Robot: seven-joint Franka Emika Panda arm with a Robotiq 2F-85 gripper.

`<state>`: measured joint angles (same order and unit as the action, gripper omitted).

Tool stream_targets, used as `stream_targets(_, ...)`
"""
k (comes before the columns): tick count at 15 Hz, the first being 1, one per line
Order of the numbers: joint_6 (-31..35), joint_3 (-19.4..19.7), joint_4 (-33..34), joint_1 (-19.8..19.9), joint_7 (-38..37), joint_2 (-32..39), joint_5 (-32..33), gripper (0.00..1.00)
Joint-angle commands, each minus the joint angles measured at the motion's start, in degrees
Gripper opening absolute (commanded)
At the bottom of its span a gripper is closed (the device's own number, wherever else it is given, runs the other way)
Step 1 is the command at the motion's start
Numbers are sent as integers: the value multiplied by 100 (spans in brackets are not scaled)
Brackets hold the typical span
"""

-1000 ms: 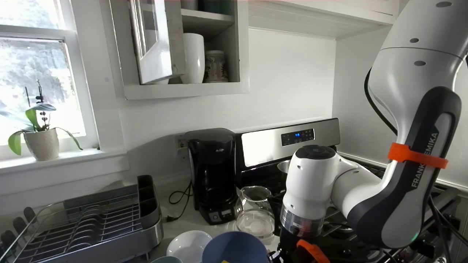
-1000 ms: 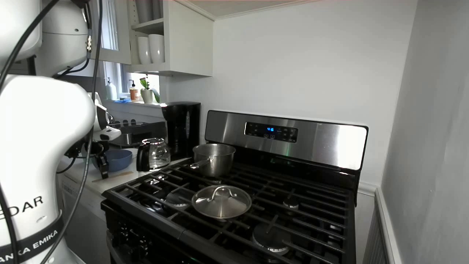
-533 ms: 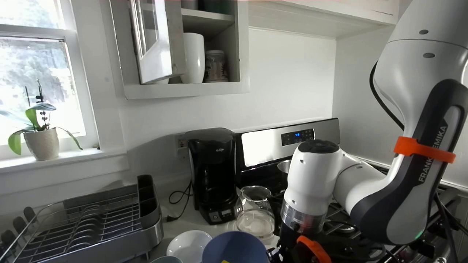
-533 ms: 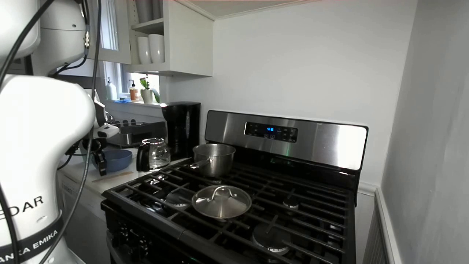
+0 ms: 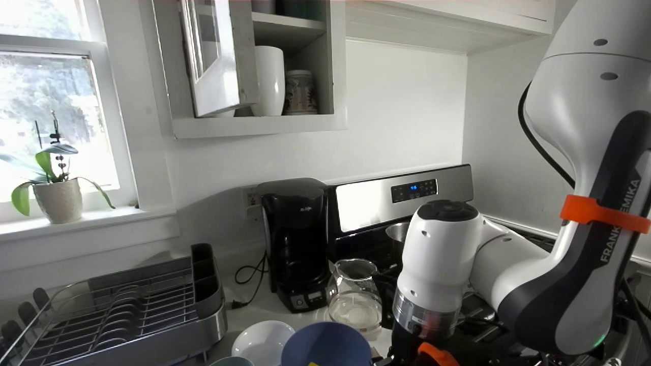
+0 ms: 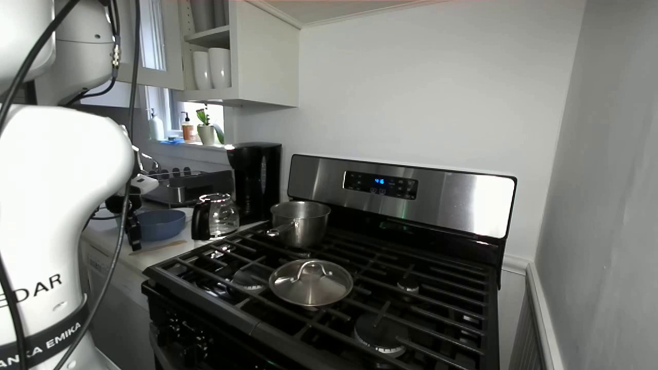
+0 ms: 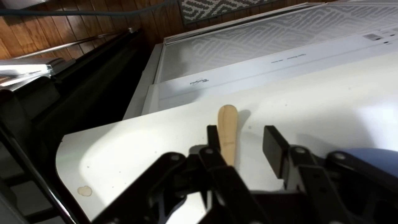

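Observation:
My gripper (image 7: 244, 140) is open in the wrist view, with nothing between its pads. It hangs above the white counter (image 7: 136, 146). A flat wooden handle with a rounded end (image 7: 228, 130) lies on the counter, nearest the left finger; that finger hides its lower part. The wooden piece also shows in an exterior view (image 6: 177, 244). A blue bowl (image 5: 326, 345) stands beside the gripper, at the right edge of the wrist view (image 7: 377, 158). A bit of something yellow (image 5: 313, 364) shows in the bowl. In an exterior view the gripper (image 6: 134, 237) is partly behind the arm.
A glass carafe (image 5: 356, 300), coffee maker (image 5: 295, 244), white bowl (image 5: 263, 338) and dish rack (image 5: 122, 310) stand on the counter. The stove (image 6: 432, 288) beside it bears a steel pot (image 6: 303, 226) and a lid (image 6: 311, 285). A cabinet door (image 5: 218, 76) hangs open above.
The arm and gripper have moved a little away from the blue bowl, rightward in one exterior view and leftward in another. More of the bowl shows. The counter items have not moved.

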<state>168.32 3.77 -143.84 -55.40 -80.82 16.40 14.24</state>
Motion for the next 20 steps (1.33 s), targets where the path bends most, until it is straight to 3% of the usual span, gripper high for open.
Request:
stream_targets(1, 0, 41, 46, -146, -186, 100, 97, 74)
stream_targets(2, -16, 21, 51, -145, -152, 121, 65, 80)
stream_targets(5, 13, 38, 59, -195, -133, 218, 33, 82)
stream_targets(8, 93, 48, 62, -207, -96, 312, 1, 74)
stream_targets(9, 133, 47, 66, -204, -84, 353, -13, 64)
stream_targets(10, 161, 80, 71, -232, -95, 385, -1, 65)
stream_targets(13, 297, 180, 75, -297, -61, 460, 32, 53)
stream_targets(14, 319, 252, 92, -353, -67, 468, 53, 58)
stream_targets(18, 326, 411, 118, -512, -36, 498, 70, 54)
stream_targets(20, 375, 436, 101, -550, 19, 511, 40, 48)
